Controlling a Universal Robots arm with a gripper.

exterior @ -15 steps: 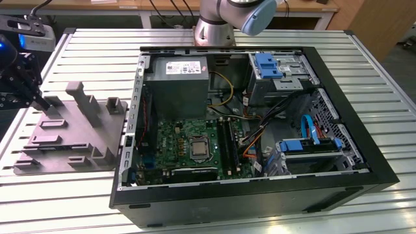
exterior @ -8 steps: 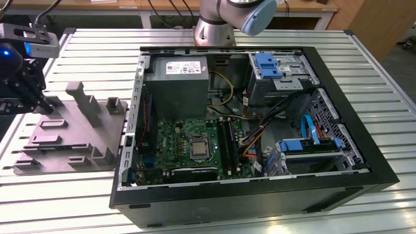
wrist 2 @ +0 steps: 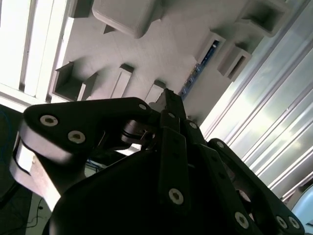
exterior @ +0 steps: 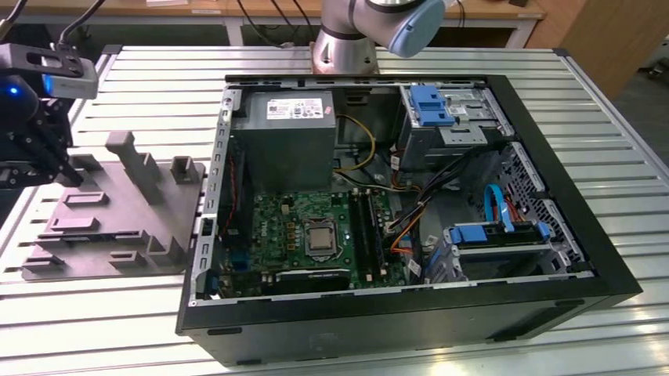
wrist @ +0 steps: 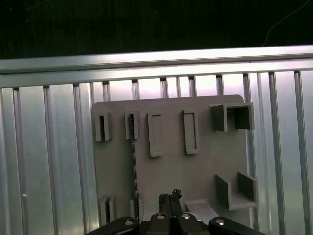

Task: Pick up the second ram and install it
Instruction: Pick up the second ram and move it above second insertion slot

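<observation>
Second ram [wrist: 133,166] stands on its long edge in the grey fixture plate [wrist: 195,171], each end tucked into a small upright pocket so that its thin top edge is free to be pinched from above. In the second wrist view the stick [wrist 2: 199,68] shows as a dark bluish strip between two of those pockets. It has not been lifted, and nothing touches it.

The gripper [wrist: 171,197] hangs above the plate, near one end of the stick and a little to one side of it. Its fingertips are pressed together with nothing between them. In the exterior view it sits at the far left, over the plate's outer edge and well apart from the computer case [exterior: 418,313].

The other pockets and blocks on the plate appear empty, each one shaped for a different part. The plate lies just beside the case, which keeps the parts close to where they belong. The case lies on its side with the cover off, so the green motherboard [exterior: 303,227] faces up and its long black sockets [exterior: 363,227] can be reached from above. Whether one of the sockets is already filled cannot be told. The grey power supply [exterior: 282,141] sits beside the board.

Everything rests on a counter [exterior: 606,117] of ribbed aluminium slats. The arm's base [exterior: 350,39] is mounted at its far edge, with wooden benches and cables behind.
</observation>
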